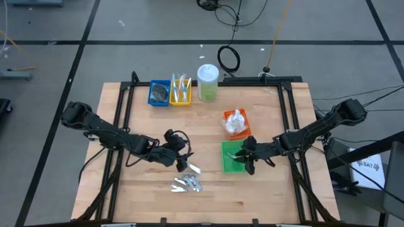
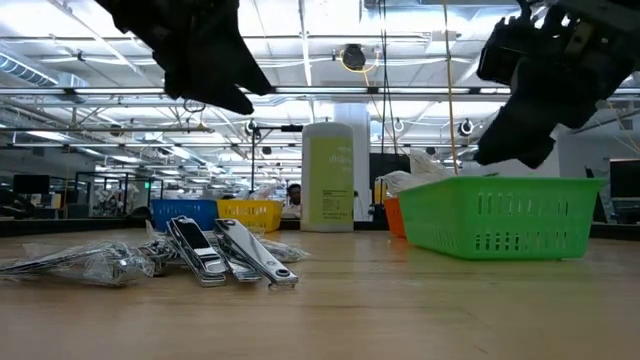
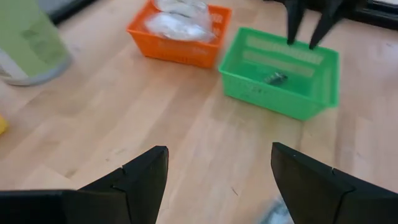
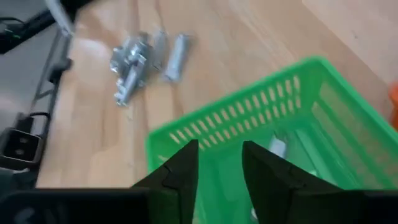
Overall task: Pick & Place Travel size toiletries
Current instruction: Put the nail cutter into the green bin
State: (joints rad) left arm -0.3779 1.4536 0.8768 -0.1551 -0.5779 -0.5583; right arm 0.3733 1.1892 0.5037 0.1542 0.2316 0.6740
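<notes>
- the right claw hangs over the green tray, its fingers a small way apart and holding nothing.
- one small silvery item lies on the floor of the green tray, under the right claw.
- the left claw hovers above the counter near the silvery pile, fingers spread wide and empty.
- the pile of silvery pieces lies loose on the bare counter, well apart from the green tray.
- the orange tray beside the green one holds white crinkly packets.
- the blue tray, yellow tray and the tall jar stand at the counter's far edge.
</notes>
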